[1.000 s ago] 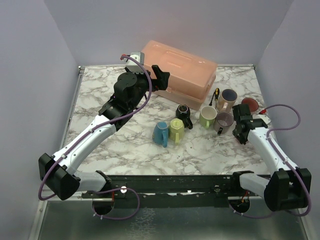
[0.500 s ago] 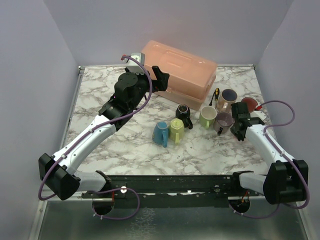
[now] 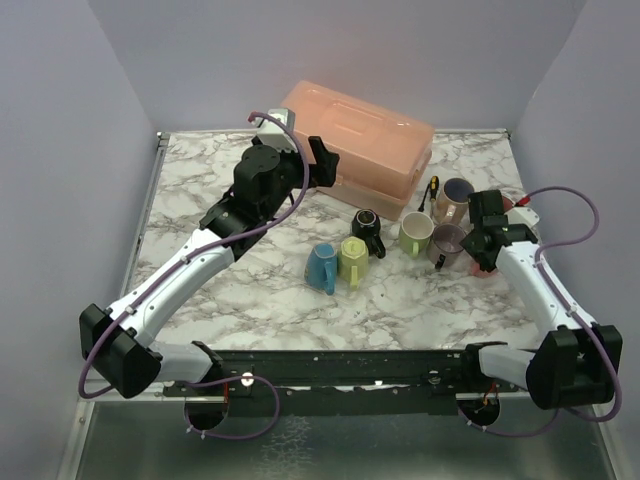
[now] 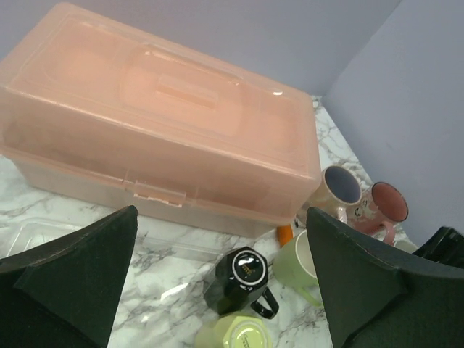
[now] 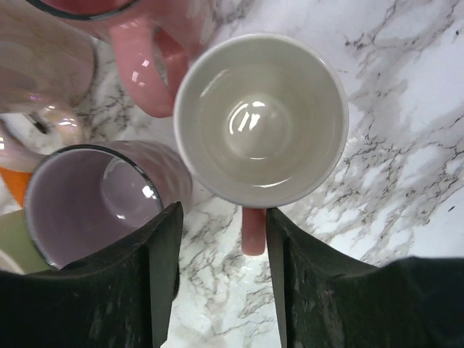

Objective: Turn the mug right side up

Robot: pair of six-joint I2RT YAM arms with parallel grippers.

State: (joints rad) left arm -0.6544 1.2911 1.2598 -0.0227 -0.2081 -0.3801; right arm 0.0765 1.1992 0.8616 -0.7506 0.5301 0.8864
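The right pincer (image 5: 221,235), spread astride the handle of the pink, white-lined ceramic mug (image 5: 261,119) standing mouth-up on the marble counter (image 5: 395,138) just beside a glossy purple mug (image 5: 87,199), could snag that handle if it pulls away crookedly, toppling the mug.

Overhead camera sees the whole table (image 3: 250,290); wrist cameras, nearer, both face the mugs (image 3: 416,233).

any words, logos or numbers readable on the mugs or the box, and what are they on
None can be read in any view.
black mug: a round pale mark on its upturned base, too small and blurred to read.
blue-lined mug: dark marks low on its pale side, too blurred to read.
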